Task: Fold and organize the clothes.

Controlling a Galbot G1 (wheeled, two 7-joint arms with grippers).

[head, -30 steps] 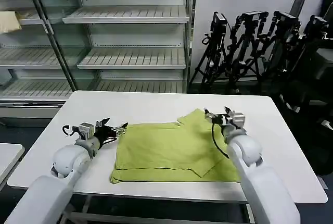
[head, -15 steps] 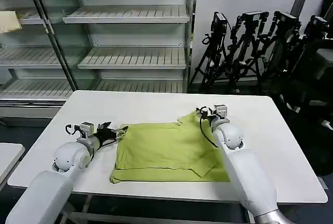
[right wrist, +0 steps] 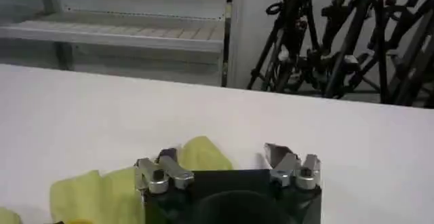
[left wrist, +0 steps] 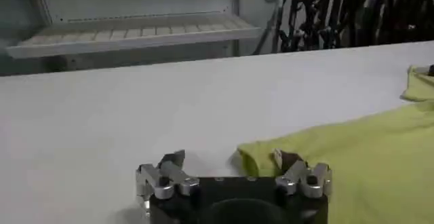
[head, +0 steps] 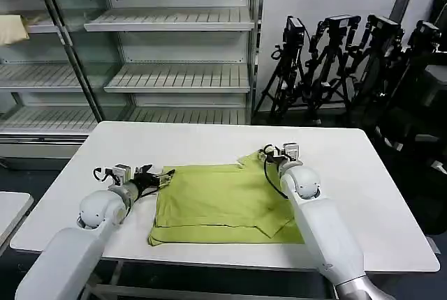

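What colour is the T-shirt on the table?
Plain lime yellow-green T-shirt, clearest in the head view.

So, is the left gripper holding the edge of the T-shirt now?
No: in the left wrist view the left gripper is open, with the T-shirt corner lying flat on the table between its fingers, not pinched.

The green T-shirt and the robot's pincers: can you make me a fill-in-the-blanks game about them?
1. The T-shirt lies on a white ____.
2. The left pincer sits at the shirt's far ____ corner, its fingers open.
3. The right pincer is at the shirt's far right part, and its fingers are ____.
4. The colour of the T-shirt is yellow-____.

Missing words: table; left; open; green
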